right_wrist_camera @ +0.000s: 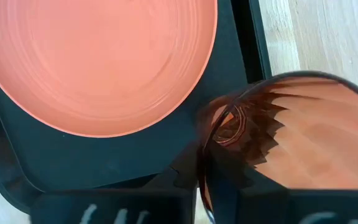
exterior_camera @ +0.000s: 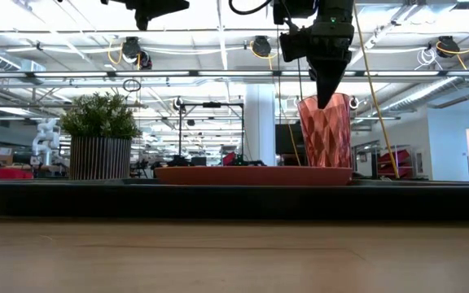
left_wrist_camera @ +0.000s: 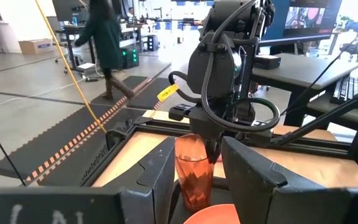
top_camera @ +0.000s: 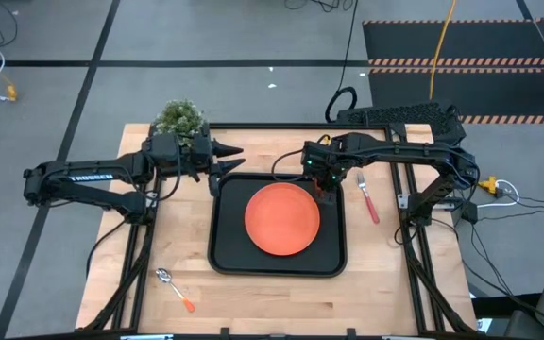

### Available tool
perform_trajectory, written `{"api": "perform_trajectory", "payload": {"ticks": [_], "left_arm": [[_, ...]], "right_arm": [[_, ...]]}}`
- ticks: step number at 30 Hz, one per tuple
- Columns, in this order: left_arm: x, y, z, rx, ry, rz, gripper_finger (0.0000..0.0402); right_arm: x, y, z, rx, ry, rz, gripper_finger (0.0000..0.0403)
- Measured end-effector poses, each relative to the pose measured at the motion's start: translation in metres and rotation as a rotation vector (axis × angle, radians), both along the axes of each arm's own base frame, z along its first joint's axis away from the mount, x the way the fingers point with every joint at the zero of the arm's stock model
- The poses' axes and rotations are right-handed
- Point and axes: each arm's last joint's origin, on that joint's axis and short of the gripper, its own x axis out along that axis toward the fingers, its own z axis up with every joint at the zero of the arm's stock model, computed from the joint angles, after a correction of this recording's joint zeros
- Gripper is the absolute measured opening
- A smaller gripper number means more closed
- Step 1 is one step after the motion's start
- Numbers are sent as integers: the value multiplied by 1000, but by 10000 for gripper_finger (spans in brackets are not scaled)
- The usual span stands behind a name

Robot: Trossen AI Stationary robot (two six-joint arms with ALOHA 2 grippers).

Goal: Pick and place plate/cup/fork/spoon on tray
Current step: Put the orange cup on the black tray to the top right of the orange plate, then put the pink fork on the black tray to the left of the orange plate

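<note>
- The cup [exterior_camera: 326, 132] stands upright at the tray's far right corner, just beside the plate; you see it from above in the right wrist view [right_wrist_camera: 278, 143] and from the side in the left wrist view [left_wrist_camera: 194, 169].
- The right gripper [exterior_camera: 329, 96] comes down from above onto the cup's rim, one of its fingers dipping inside the mouth; the fingers are clenched on the cup wall. In the high view it [top_camera: 326, 187] sits over the tray's far right corner.
- The plate [top_camera: 282, 218] lies flat in the middle of the tray [top_camera: 225, 260], whose dark rim shows all round it; note the plate edge [right_wrist_camera: 98, 68] close to the cup's foot.
- The fork [top_camera: 367, 198] lies on the counter [top_camera: 281, 293] just right of the tray, handle toward the near edge, apart from the tray rim.
- The spoon [top_camera: 175, 288] lies on the counter near the front left, well apart from the tray.
- The left gripper [top_camera: 222, 161] hovers off the tray's far left corner, pointing toward the right arm; its fingers [left_wrist_camera: 253, 180] are released and spread, holding nothing.
- A potted plant [top_camera: 178, 118] stands at the counter's far left edge, behind the left arm.
- A person [left_wrist_camera: 104, 43] walks across the floor beyond the counter.
</note>
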Motion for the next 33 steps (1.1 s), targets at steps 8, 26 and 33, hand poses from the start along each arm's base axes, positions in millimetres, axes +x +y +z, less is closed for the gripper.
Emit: {"api": "perform_trajectory", "payload": {"ticks": [8,26,33], "left_arm": [[0,0,0,-1,3,0,136],[0,0,-2,-9,16,0,136],[0,0,-2,-15,22,0,136]], "right_arm": [[0,0,0,-1,0,2,71],[-44,9,50,-24,-150,-55,121],[-91,15,82,-129,-230,-186,121]]}}
